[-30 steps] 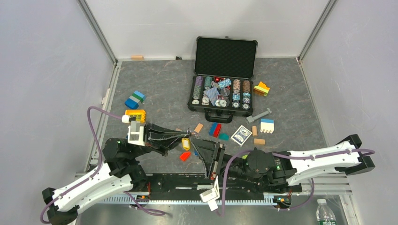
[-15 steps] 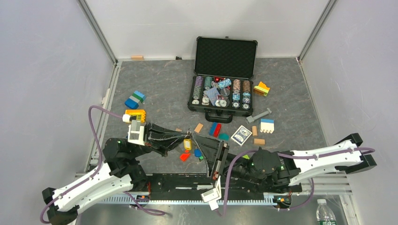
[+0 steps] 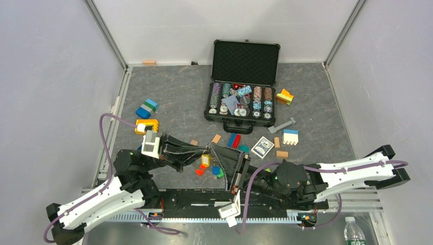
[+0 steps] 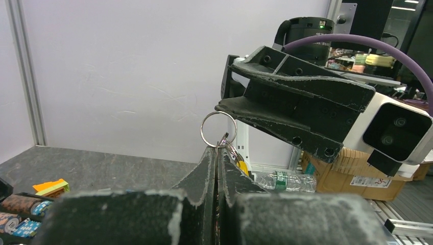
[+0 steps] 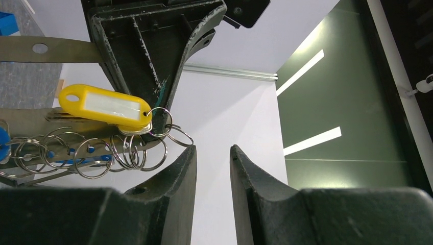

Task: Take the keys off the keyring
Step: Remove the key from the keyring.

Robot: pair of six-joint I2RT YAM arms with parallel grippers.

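1. L gripper (image 4: 216, 152): its 2 fingers (image 4: 204, 171) are pressed tight together. The keyring (image 4: 218, 129) is pinched at the tips. In the L wrist view, 1 round ring stands up just above the tips.
2. The keyring is up in the air, off the table (image 3: 168, 97), betw. the 2 grippers.
3. The keys (image 3: 207, 164) hang down under the L gripper's tips. From the top I count 4 colour heads: 1 yellow, 1 red, 1 blue, 1 green. Yellow is highest & nearest the tips. Red, blue & green are lower, close together.
4. R wrist view: 1 yellow tag (image 5: 104, 108) w/ a white label hangs right under the L gripper. Below it is a row of small rings (image 5: 92, 153), linked one to the next. There are more than 5, but they overlap too much for an exact count.
5. R gripper (image 5: 212, 153): its 2 fingers are a little apart, a narrow gap w/ nothing in it. The last small ring is just beside the tip of 1 finger; can't tell if it touches. The rest of the bunch is off to that side of the gap.
6. Far back, to the R: 1 black case (image 3: 245, 61), lid up, w/ rows of round chips inside.
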